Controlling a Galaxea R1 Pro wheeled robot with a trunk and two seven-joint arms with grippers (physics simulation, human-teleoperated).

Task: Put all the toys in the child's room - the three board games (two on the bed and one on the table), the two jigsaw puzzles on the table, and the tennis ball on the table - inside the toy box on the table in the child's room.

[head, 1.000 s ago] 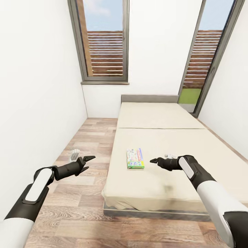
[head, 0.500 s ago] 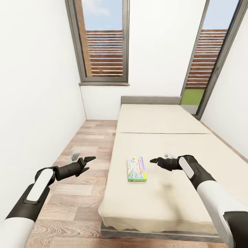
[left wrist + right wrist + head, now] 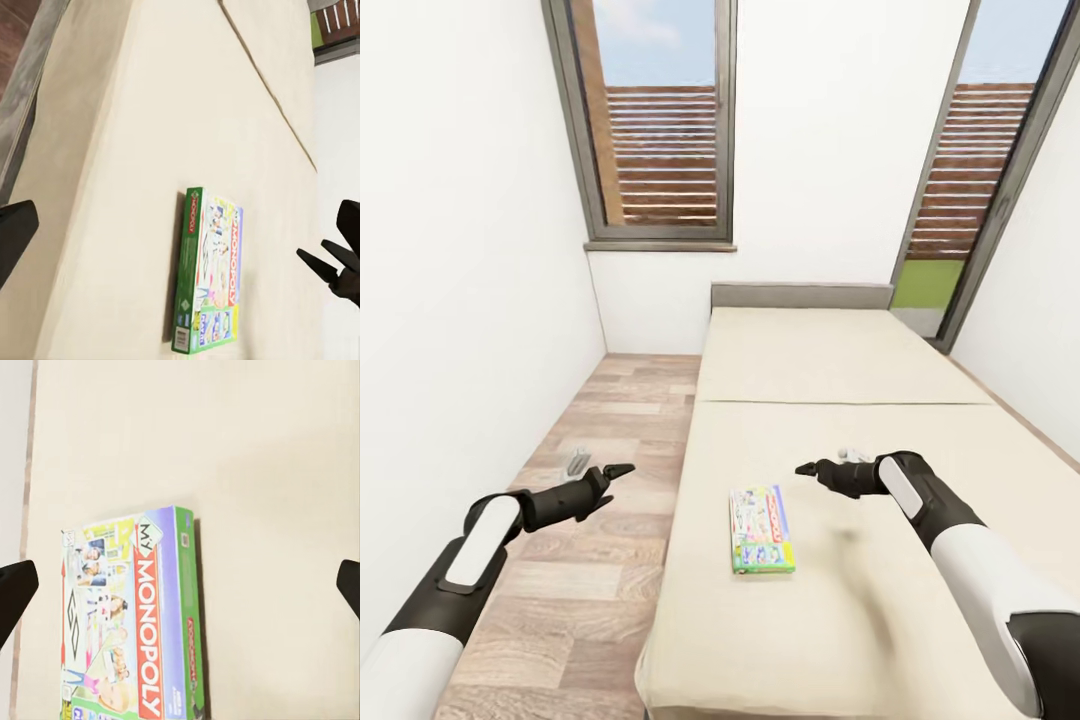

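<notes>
The left gripper is hanging at the lower left of the head view over the wood plank floor, its dark fingers spread wide apart, while the right gripper is hovering right of centre above the bed, its tips likewise spread wide apart. A board game, a flat rectangular printed box with a green edge and a red band, is lying flat on the smooth beige mattress just below the middle of the frame, between the two arms and touching neither. A small grey part of the robot's left wrist is showing against the planks near the white wall at the left, too small to make out. Two tall windows with grey frames are standing in the upper part, with slatted brown fencing beyond. In the left wrist view the box is sitting low and centre on the matte cream cover, its green spine facing the lens, and the dark fingertips at the frame's side edges are standing wide apart. In the right wrist view the box, lettered "MY MONOPOLY" on a red stripe, is filling the lower left, and black fingertips are showing at both side edges, spread wide with nothing between them.
</notes>
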